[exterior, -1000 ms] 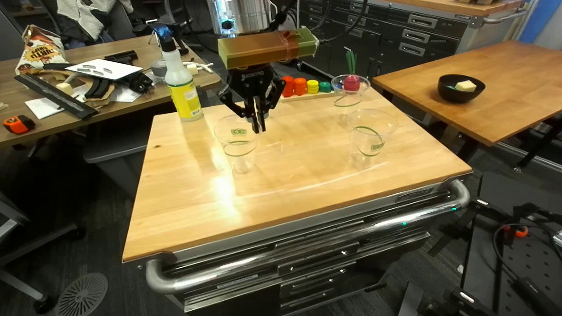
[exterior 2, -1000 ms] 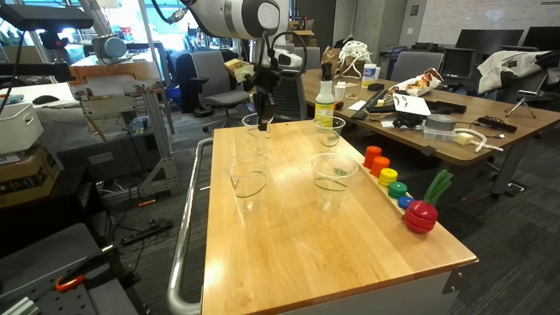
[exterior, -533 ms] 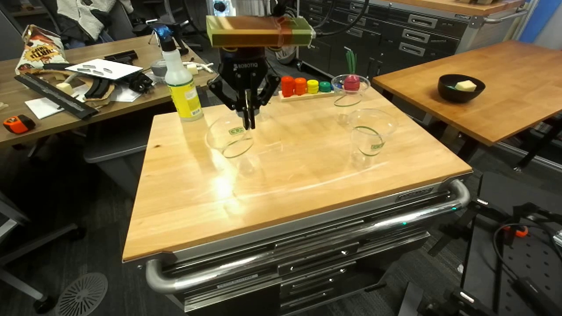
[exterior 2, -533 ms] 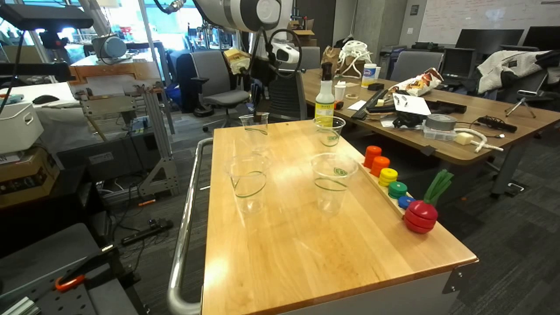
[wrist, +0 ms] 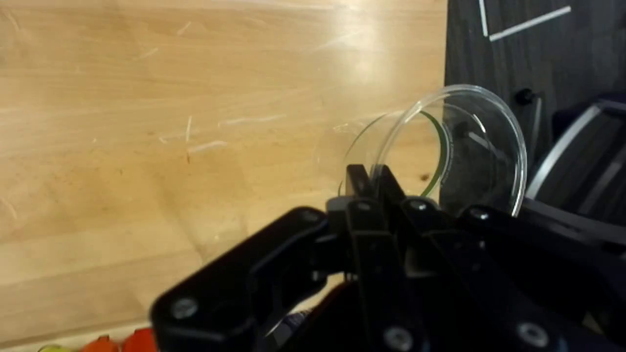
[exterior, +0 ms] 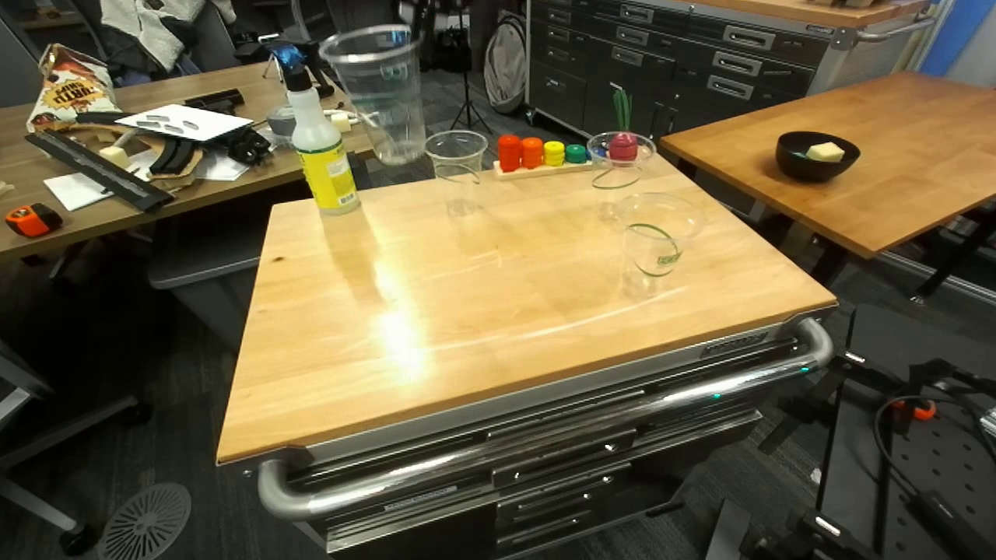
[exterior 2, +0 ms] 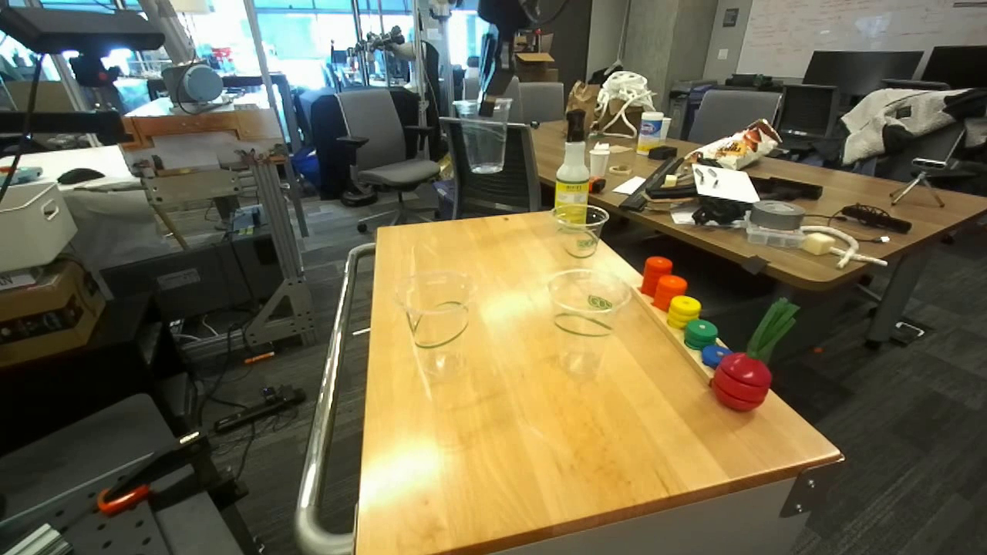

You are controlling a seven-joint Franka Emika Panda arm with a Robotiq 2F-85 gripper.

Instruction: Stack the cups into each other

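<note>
Left, in an exterior view: a cluttered desk [exterior: 89, 218], then the spray bottle [exterior: 331, 171], yellow-labelled and upright on the wooden top [exterior: 327, 295]. Next, the held cup [exterior: 385, 101], clear and tapered, mouth upward, suspended above the level of the wooden top and apart from it. The gripper [wrist: 372, 172], largely cut off above, meets its rim at the right-hand side as seen here. Detail in the wrist view: jaws clenched on the rim, the thin wall pinched between the fingertips [wrist: 358, 176], the rest of the cup extending to their right. Below the claw and somewhat to its right, the rear cup [exterior: 459, 171], upright on the wooden top. Then the coloured blocks [exterior: 542, 153], seated in a row on a pale strip. Farther right, the side cup [exterior: 615, 175], upright; the radish toy [exterior 2: 740, 381] shows through its wall. Near it, the front cup [exterior: 657, 241], also upright. These three cups stand singly, lower than the claw and apart from it. Far right: a black bowl [exterior: 801, 173] on a brown table [exterior: 918, 155].
</note>
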